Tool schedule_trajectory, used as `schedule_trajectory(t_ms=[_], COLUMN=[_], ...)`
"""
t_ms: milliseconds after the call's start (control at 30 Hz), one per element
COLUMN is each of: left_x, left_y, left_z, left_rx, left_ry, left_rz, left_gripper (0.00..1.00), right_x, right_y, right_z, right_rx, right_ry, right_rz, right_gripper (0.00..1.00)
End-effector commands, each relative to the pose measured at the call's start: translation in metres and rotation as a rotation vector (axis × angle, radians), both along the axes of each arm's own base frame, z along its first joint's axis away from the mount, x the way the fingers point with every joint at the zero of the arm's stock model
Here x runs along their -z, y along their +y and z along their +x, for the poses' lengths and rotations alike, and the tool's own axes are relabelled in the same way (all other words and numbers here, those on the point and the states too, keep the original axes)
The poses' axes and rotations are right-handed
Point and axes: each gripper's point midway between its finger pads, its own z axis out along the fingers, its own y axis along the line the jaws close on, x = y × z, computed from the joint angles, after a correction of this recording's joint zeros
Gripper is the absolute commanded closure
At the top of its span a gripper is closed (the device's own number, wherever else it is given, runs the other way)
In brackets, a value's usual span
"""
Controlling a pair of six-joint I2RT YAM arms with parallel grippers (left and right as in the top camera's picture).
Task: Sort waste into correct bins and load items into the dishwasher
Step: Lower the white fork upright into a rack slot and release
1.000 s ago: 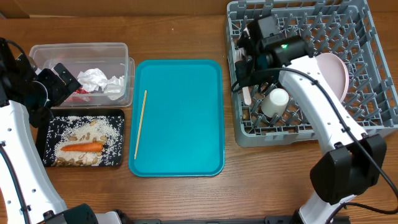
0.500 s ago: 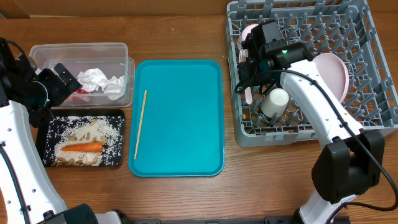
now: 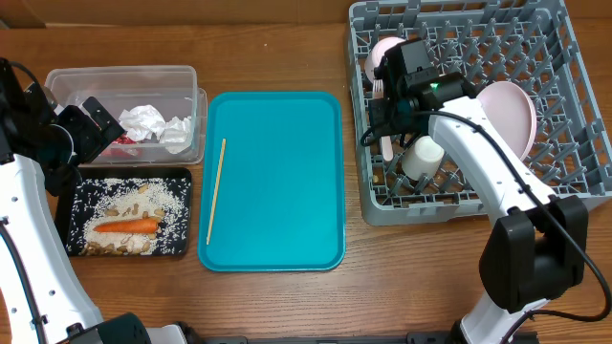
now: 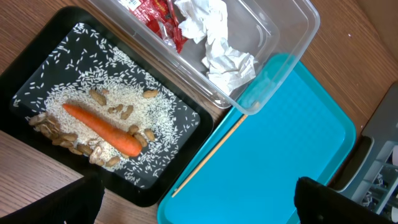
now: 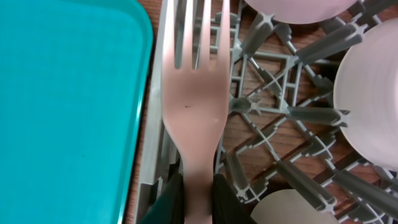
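Note:
My right gripper [image 3: 390,113] is shut on the handle of the white plastic fork [image 3: 384,145], holding it just inside the left wall of the grey dishwasher rack [image 3: 574,182]. In the right wrist view the fork [image 5: 193,106] runs up from between my fingers [image 5: 175,198], tines over the rack's lattice [image 5: 273,118]. A plate [image 3: 512,115], a bowl [image 3: 384,53] and a cup [image 3: 424,156] stand in the rack. My left gripper [image 4: 199,205] hangs open above the black tray [image 4: 37,68] with the carrot [image 4: 102,129] and grains. The clear tub [image 3: 57,81] holds napkins [image 3: 158,124] and a red wrapper [image 4: 155,15].
A teal serving tray [image 3: 277,182] lies in the middle with a thin wooden stick [image 3: 216,189] along its left side. The tub and black tray sit close against its left edge. The rack fills the back right of the wooden table.
My right gripper has shifted a little right and down with the fork, uncovering the bowl at the rack's back left. The left arm has not moved.

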Motion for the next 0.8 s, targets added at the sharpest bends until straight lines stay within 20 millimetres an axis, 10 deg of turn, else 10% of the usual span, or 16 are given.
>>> schedule_trajectory(t_ms=[0, 767], left_x=[-0.0121, -0.0121], left_y=[-0.0023, -0.0024], left_z=[0.0004, 0.0004], left_rx=[0.013, 0.013], left_ry=[-0.038, -0.038], left_rz=[0.01, 0.01], left_gripper=[0.0, 0.0], right_x=[-0.0028, 0.0005], right_y=[-0.0026, -0.003], right_z=[0.0021, -0.0004], right_rx=[0.033, 0.055], right_ry=[-0.013, 0.001], right_rz=[0.003, 0.01], right_gripper=[0.96, 0.9])
